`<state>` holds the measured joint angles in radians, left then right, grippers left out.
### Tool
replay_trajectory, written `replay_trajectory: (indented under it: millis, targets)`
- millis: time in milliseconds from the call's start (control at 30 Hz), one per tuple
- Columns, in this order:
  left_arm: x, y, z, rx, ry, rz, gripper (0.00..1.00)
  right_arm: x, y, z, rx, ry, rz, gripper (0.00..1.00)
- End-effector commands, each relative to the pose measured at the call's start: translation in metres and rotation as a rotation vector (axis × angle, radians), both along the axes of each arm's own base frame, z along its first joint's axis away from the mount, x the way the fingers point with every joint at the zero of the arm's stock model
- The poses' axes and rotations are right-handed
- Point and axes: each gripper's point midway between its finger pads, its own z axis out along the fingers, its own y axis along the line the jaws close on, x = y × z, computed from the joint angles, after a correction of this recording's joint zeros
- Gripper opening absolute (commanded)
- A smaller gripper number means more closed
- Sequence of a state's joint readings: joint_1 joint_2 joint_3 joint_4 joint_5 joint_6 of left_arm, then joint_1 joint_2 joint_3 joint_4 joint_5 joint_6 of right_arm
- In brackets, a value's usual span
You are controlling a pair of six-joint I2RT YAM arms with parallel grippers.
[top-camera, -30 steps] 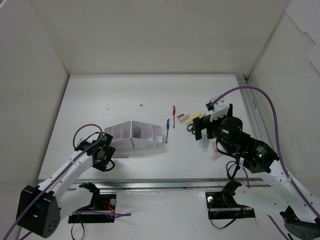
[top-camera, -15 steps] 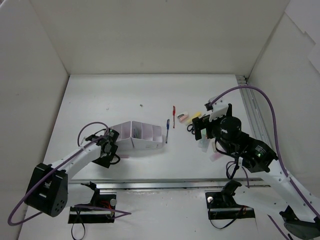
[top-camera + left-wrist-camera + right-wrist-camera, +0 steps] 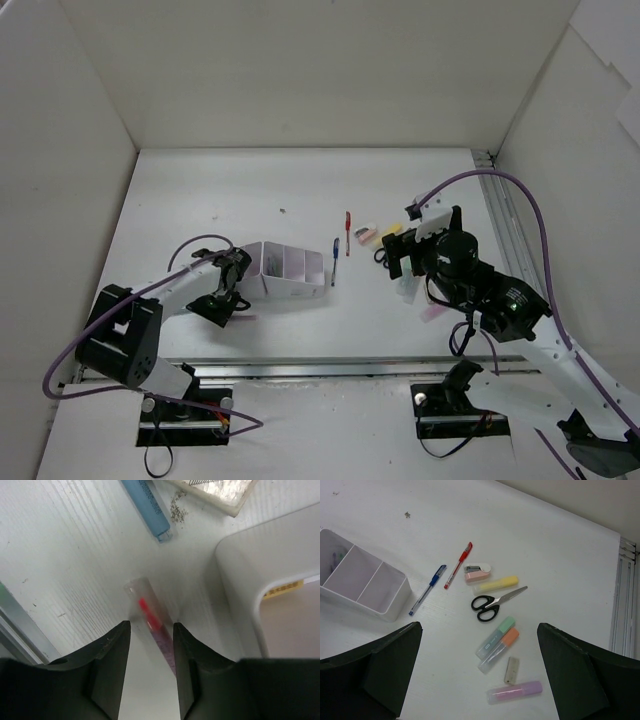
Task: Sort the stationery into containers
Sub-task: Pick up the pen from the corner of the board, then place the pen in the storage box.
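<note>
- Two arms split the work. The left gripper (image 3: 150, 626) sits low at the rounded outer corner of the organizer (image 3: 250, 565), while the right gripper (image 3: 477, 627) hangs high over the loose pile.
- The left gripper's jaws stand partly apart, astride a clear-capped marker (image 3: 142, 597) with a red tip. It lies flat on the surface (image 3: 60, 555), just beside the organizer wall. No firm pinch shows, so the gripper reads as released and lined up for a grasp.
- The jaws flank the marker's long sides, probably because a barrel lying flat is easiest to pinch across its width. The wall so near leaves little room for the jaw on that side.
- The right gripper is spread wide and grasps nothing, likely waiting above its next pick.
- Below it, apart from the organizer, lie a blue pen (image 3: 427, 590), a red pen (image 3: 458, 565), scissors (image 3: 492, 602) and a yellow marker (image 3: 497, 583). A green marker (image 3: 495, 631) and an orange marker (image 3: 499, 644) lie side by side, with a pink marker (image 3: 515, 692) nearest the camera.
- Most items lie outside the organizer, so the sorting seems at an early stage.
</note>
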<state>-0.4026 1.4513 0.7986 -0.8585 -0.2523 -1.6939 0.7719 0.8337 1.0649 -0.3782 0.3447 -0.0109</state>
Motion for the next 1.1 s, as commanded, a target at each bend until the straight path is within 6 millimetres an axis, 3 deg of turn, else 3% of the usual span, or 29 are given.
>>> replay_trajectory:
  millis: [0,33,233,367,400,500,533,567,600,700,733,833,1000,1067]
  targets:
    - [-0.011,-0.003,0.007,0.032,0.082,-0.037,0.35,0.009,-0.003,0.012,0.022,-0.046,-0.04,0.98]
    - [-0.014,-0.004,0.005,0.028,0.096,-0.035,0.25,0.008,-0.002,0.012,0.023,-0.044,-0.036,0.98]
    - [-0.031,-0.003,0.008,0.015,0.062,-0.061,0.0,0.006,-0.004,0.015,0.032,-0.052,-0.036,0.98]
    - [-0.037,-0.004,0.023,0.021,-0.016,-0.149,0.0,0.006,-0.004,0.015,0.036,-0.054,-0.03,0.98]
    - [-0.036,-0.006,0.027,0.03,-0.037,-0.247,0.0,0.006,-0.003,0.015,0.037,-0.053,-0.029,0.98]
    - [-0.007,-0.017,0.058,0.033,-0.245,-0.409,0.0,0.004,-0.002,0.014,0.033,-0.052,-0.01,0.98]
    - [0.003,-0.023,0.078,0.056,-0.359,-0.502,0.0,0.003,-0.002,0.016,0.035,-0.057,-0.006,0.98]
    - [0.009,-0.029,0.082,0.058,-0.396,-0.512,0.0,0.003,-0.002,0.017,0.038,-0.059,0.0,0.98]
    - [0.014,-0.032,0.114,0.07,-0.534,-0.609,0.0,0.002,-0.001,0.016,0.038,-0.057,0.003,0.98]
    - [0.022,-0.037,0.149,0.072,-0.696,-0.684,0.0,0.0,-0.002,0.015,0.044,-0.057,0.009,0.98]
    - [0.031,-0.044,0.174,0.083,-0.82,-0.759,0.0,0.0,-0.002,0.016,0.044,-0.058,0.01,0.98]
    - [0.046,-0.059,0.22,0.116,-1.045,-0.853,0.0,0.001,0.001,0.017,0.043,-0.058,0.021,0.98]
    - [0.08,-0.075,0.291,0.267,-1.209,-0.924,0.0,0.004,-0.001,0.015,0.026,-0.057,0.002,0.98]
    - [0.091,-0.081,0.3,0.356,-1.194,-0.996,0.0,0.005,-0.003,0.013,0.021,-0.052,-0.007,0.98]
